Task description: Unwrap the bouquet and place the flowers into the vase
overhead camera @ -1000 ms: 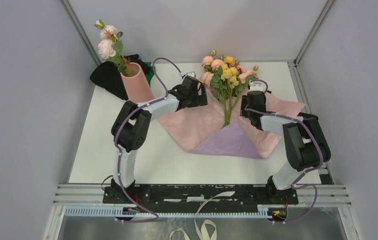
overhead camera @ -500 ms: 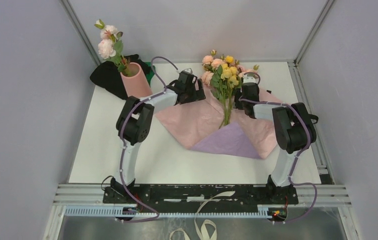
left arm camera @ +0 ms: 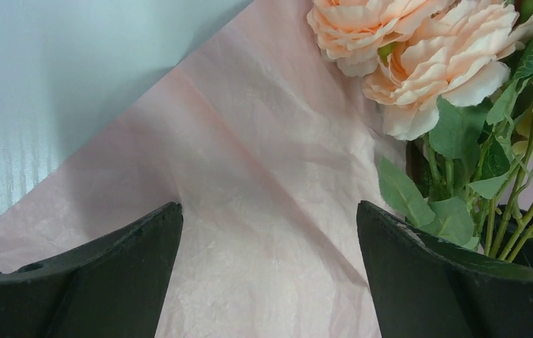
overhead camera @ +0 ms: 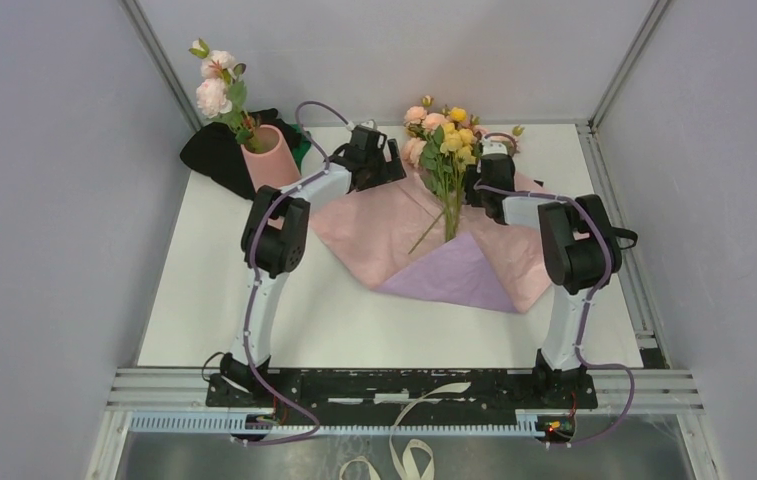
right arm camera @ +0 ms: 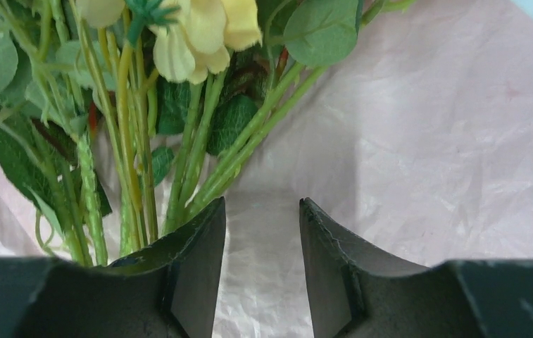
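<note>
The left fingers [left arm camera: 129, 267] are spread wide with nothing between them. Only crumpled pink paper [left arm camera: 263, 141] shows in the gap. The flowers [left arm camera: 432, 77] are just beside the finger on the right in the left wrist view, with leaves and stems brushing its outer edge and two peach blooms a little farther out.

The right fingers [right arm camera: 193, 253] stand partly apart, and the gap between them is also empty, showing bare paper. The green stems run down past the outer side of the finger on the left in that view, touching or almost touching it, but none lies between the two. Neither arm is holding anything.

From above, the paper lies opened out on the desk [overhead camera: 254, 290], pink side up, with one lilac corner turned toward the near edge. The bunch rests on its middle, blooms toward the far wall, stems pointing toward the arms and one stem splayed aside. A pale ribbon lies at the near edge, off the bunch.

The unwrapping looks finished. Moving the flowers has not begun. The vase [overhead camera: 272, 160] stands well apart at the far left corner, against a black cloth [overhead camera: 212, 155], and holds only a pale pink sprig [overhead camera: 214, 90]. The stems need gathering into a grip, and the right fingers are nearest to them.
</note>
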### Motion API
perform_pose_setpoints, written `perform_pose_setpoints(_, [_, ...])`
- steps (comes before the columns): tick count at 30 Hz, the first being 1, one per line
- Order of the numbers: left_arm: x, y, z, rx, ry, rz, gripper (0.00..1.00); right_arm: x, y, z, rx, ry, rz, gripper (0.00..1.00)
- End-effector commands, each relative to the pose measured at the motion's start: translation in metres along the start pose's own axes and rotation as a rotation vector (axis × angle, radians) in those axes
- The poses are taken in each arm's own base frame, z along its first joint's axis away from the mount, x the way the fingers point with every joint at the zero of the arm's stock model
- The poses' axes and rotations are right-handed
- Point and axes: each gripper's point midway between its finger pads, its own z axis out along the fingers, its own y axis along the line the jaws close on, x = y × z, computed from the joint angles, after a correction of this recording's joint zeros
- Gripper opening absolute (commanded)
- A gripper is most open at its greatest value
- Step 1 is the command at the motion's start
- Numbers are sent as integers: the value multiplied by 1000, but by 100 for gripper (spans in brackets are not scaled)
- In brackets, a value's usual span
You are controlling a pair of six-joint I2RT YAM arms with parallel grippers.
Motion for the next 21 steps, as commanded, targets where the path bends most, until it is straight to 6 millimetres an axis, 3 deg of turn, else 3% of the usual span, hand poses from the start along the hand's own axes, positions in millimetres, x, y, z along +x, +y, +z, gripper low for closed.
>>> perform_pose_setpoints(1, [12,10,-10,-40,44,11,100,15,-3,-23,-8,45,21,49])
perform_pose_setpoints(4, [5,5,-25,-44,15,33,100,5,-5,-49,-5,4,26,49])
perform_pose_setpoints(9, [-13,-22,-58,-20,-53,89,100,-15,-2,-95,-29,-89,22,49])
perform_pose_setpoints(14, [-25,-52,-88,11,-109,128,100,-18,11,-130,-72,-122,-21,49])
perform_pose_setpoints(18, [-16,-74,-105,50,-105,148,100,-5,20,-148,-99,-112,-58,50])
perform_pose_setpoints(21, [13,-88,-112,68,-68,183,100,3,17,-160,-96,-128,-64,50])
